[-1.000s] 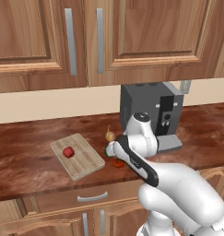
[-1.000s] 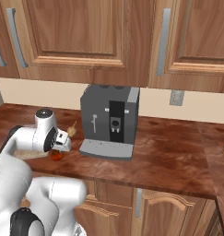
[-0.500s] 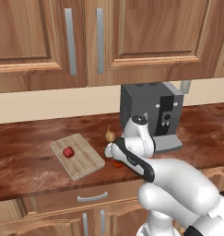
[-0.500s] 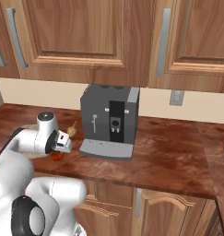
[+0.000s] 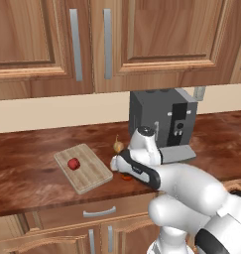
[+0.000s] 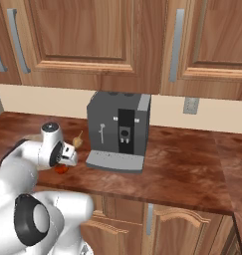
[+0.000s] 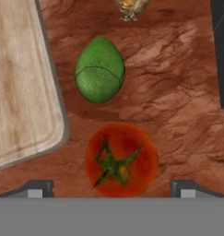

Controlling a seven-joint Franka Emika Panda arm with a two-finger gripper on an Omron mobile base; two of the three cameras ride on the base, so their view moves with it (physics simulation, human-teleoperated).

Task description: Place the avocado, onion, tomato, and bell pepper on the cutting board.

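Onion (image 7: 129, 5) is cut off past the avocado (image 7: 100, 70); tomato (image 7: 121, 159) sits right between the spread-apart gripper (image 7: 111, 190) tips.

Pale grained wood cutting board (image 7: 21, 87), glossy tomato (image 7: 121, 159), pebbled avocado (image 7: 100, 70), polished reddish-brown counter (image 7: 178, 83)

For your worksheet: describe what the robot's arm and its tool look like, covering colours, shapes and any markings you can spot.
The arm is glossy white, built of rounded, bulbous segments with dark joints; a black band runs along the forearm and a dark grey disc sits on a joint. The tool has two small dark grey, blocky fingertips. No cables are visible, but there is small white lettering on the black band.
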